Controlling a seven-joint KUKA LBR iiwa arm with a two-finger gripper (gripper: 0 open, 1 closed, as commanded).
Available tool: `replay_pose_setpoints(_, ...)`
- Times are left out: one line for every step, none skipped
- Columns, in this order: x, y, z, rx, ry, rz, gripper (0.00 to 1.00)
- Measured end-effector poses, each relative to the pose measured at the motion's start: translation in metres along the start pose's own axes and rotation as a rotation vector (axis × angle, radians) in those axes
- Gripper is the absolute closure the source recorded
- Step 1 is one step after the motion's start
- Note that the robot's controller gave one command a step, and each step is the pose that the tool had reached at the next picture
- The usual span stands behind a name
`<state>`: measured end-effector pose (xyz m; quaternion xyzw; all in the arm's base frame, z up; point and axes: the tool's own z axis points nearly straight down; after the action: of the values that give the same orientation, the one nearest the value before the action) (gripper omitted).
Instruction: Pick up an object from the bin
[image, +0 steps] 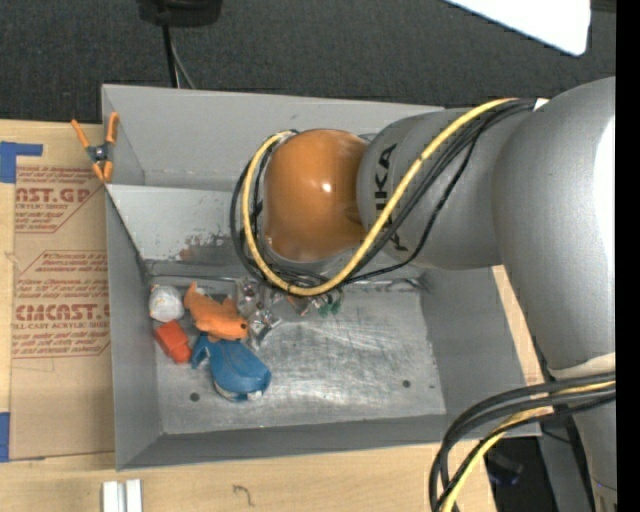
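Hanging low left of the bin's (352, 362) middle, the tool (256, 310) is seen just beside an orange curved piece (214, 317). Whether it is spread or pressed together cannot be told, and nothing is seen pinched in it. The step is judged to be the closing-in. It is best done by centring over the orange piece's narrow body and lowering straight, so that the white lump (163, 300), the red block (172, 342) and the blue piece (238, 370) close by are not shoved. The sloping left wall (125, 300) is near this cluster, so little room is left there. Bare floor is offered to the right, where a lift can be cleared.
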<state>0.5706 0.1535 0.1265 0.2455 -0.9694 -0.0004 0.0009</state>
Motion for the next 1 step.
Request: replay_pose_setpoints(0.021,0.0024,-0.0569,-0.001,0.002,-0.197,1.0)
